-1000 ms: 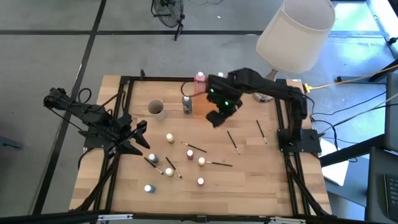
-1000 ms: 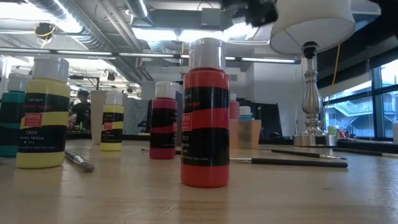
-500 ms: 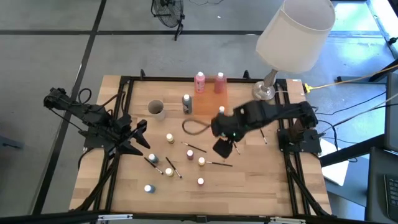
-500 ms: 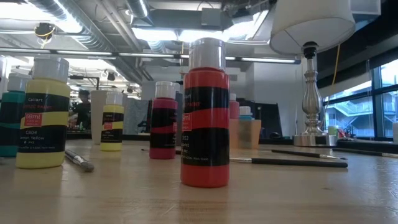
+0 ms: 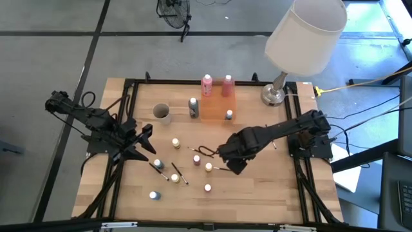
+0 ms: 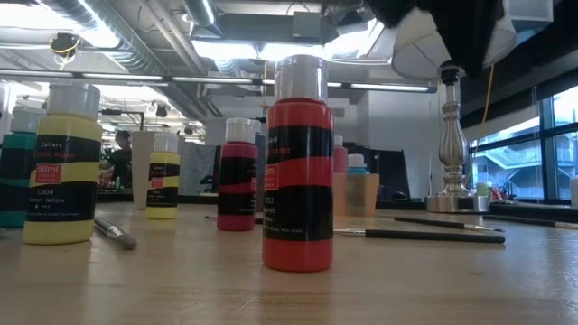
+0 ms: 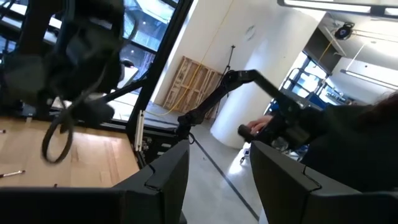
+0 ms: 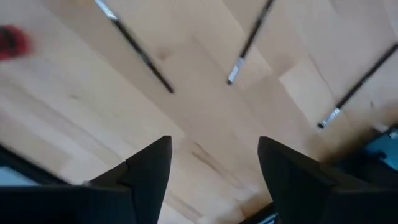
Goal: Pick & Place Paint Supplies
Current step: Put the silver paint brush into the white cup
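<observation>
From above we see the right arm's dark two-finger gripper (image 5: 233,161) hanging well above the middle of the pale wooden table (image 5: 257,193), over the thin dark paintbrushes (image 5: 204,153) and the small white-capped paint bottles (image 5: 208,167) scattered there. Its wrist camera shows the two dark fingers (image 8: 146,171) spread apart with bare wood between them — nothing held — and three slim brushes (image 8: 134,45) lying beyond the tips. The left arm's gripper (image 5: 143,149) waits at the table's left edge, its fingers (image 7: 168,174) parted and empty. Near the far edge stand a pink bottle (image 5: 206,85), a taller dark bottle (image 5: 193,107) and a pale cup (image 5: 161,113). At table height a red-and-black paint bottle (image 6: 298,162) stands nearest — a yellow one (image 6: 62,164) to its side.
</observation>
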